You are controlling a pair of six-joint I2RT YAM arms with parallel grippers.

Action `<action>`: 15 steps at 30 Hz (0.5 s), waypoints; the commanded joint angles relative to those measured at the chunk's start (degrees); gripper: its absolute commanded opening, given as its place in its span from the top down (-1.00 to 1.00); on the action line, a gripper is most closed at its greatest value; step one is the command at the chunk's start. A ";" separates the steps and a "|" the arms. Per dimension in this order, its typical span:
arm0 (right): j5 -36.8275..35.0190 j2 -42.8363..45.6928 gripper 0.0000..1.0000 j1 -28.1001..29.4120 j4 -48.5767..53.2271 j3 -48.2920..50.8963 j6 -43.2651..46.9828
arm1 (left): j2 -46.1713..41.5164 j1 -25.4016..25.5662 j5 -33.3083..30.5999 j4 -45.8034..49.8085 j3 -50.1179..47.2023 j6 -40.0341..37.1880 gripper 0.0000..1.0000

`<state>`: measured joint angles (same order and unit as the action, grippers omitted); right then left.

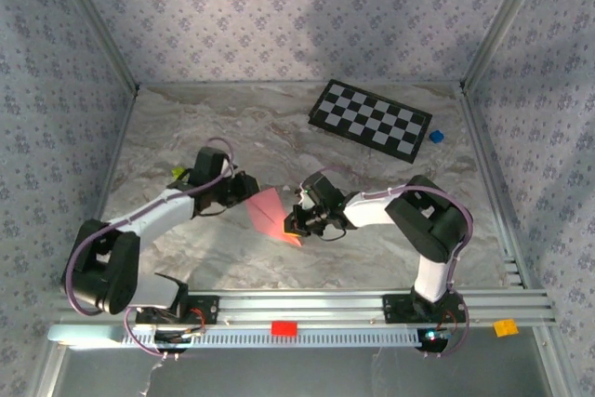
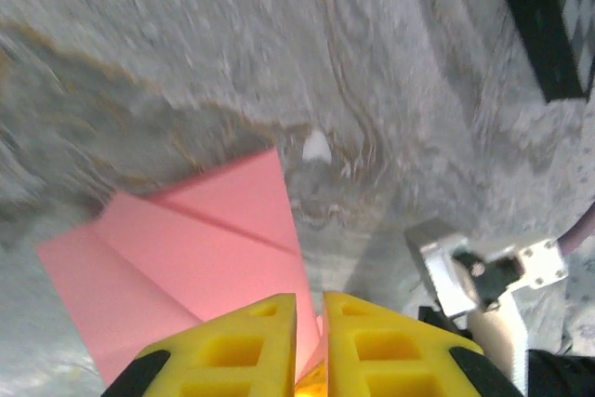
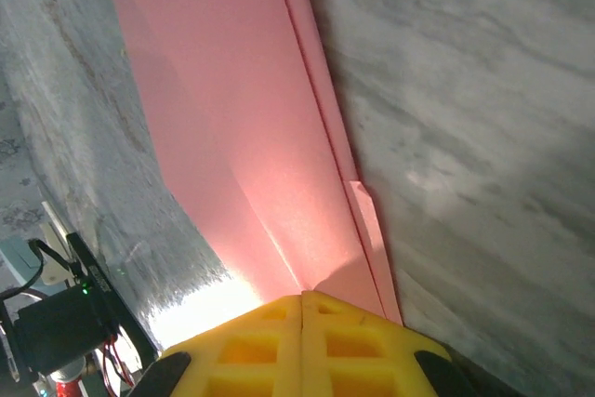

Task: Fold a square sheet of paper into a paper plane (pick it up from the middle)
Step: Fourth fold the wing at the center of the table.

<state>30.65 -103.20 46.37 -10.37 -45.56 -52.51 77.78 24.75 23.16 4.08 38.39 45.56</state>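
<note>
Here, the folded pink-red paper sheet [image 1: 268, 211] sits mid-bench on the grey marbled bench [image 1: 232, 137], between both arms. The right fingers [image 3: 286, 311] are clamped together on its creased corner. The left fingers [image 2: 282, 311], nearly together, hover above its opposite edge.

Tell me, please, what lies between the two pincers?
The pink paper, gripped by the right pincer at one end, in the top view.

White-and-black left arm [image 1: 153, 214], right arm [image 1: 381, 208], purple cables [image 1: 219, 141], yellow pocketed tool fingers [image 2: 237, 349]

Marbled table [image 1: 232, 127], checkered board [image 1: 370, 118] far right, blue block [image 1: 436, 136] beside it
</note>
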 commanded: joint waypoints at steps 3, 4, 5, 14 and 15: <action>-3.34 2.25 1.00 0.44 7.21 4.12 0.61 | 3.36 9.92 -4.45 -3.68 -0.88 5.58 0.74; -3.48 2.98 1.00 0.45 7.25 4.52 0.57 | 4.68 11.51 -5.22 -4.06 -0.61 6.28 0.76; -3.71 3.56 1.00 0.45 7.33 4.74 0.64 | 5.80 12.45 -5.64 -4.70 -0.50 6.94 0.76; -3.73 8.68 1.00 0.25 8.10 5.48 1.35 | 14.65 15.63 -7.98 -3.87 1.79 7.44 0.85; -3.89 9.61 0.98 0.21 8.41 5.53 1.20 | 14.96 15.66 -8.03 -3.90 1.40 7.50 0.87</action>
<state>28.10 -96.38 46.44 -5.04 -40.88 -52.03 91.31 40.16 17.41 -0.27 38.70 52.58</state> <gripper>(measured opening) 0.050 0.071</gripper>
